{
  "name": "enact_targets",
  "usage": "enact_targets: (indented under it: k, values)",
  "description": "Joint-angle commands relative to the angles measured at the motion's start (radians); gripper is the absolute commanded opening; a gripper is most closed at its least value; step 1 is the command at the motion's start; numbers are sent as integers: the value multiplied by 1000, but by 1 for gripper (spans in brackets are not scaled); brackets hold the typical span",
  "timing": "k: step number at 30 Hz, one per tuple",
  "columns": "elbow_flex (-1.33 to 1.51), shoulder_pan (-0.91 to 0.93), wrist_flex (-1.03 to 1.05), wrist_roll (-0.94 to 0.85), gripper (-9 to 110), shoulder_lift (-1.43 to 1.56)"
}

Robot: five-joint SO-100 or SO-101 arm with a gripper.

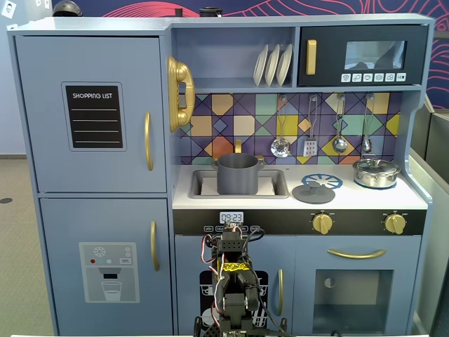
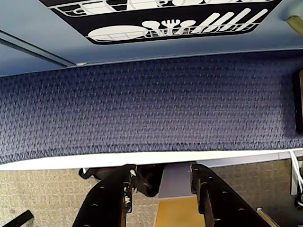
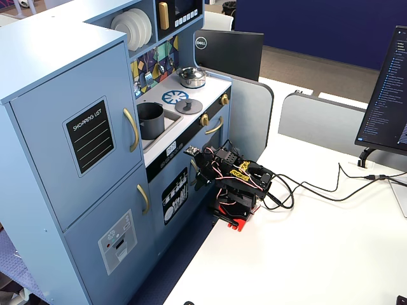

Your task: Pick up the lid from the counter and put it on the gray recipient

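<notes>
The lid [image 1: 313,192], a flat dark-gray disc with a small knob, lies on the toy kitchen's counter right of the sink; it also shows in the other fixed view [image 3: 189,105]. The gray recipient [image 1: 237,173], a matte dark-gray pot, stands upright in the sink [image 1: 279,189] and shows in the other fixed view [image 3: 150,120]. My arm [image 1: 235,281] is folded low in front of the kitchen, well below the counter. My gripper [image 2: 162,172] points down past the white table edge [image 2: 142,158], with its jaws apart and nothing between them.
A shiny steel pot with its own lid [image 1: 376,172] stands on the counter's right end. Utensils [image 1: 280,146] hang on the backsplash above. Blue carpet [image 2: 151,104] lies below the gripper. Cables [image 3: 318,190] run across the white table behind the arm.
</notes>
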Motion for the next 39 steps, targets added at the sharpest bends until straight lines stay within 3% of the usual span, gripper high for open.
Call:
enact_targets:
  k: [1, 16, 25, 30, 39]
  values:
    - [2, 160, 175, -6, 0, -9]
    - [-26, 184, 135, -20, 0, -11]
    - [-568, 281, -14, -118, 0, -213]
    - [-719, 405, -291, -181, 0, -242]
    - [-554, 627, -1065, -163, 1, -367]
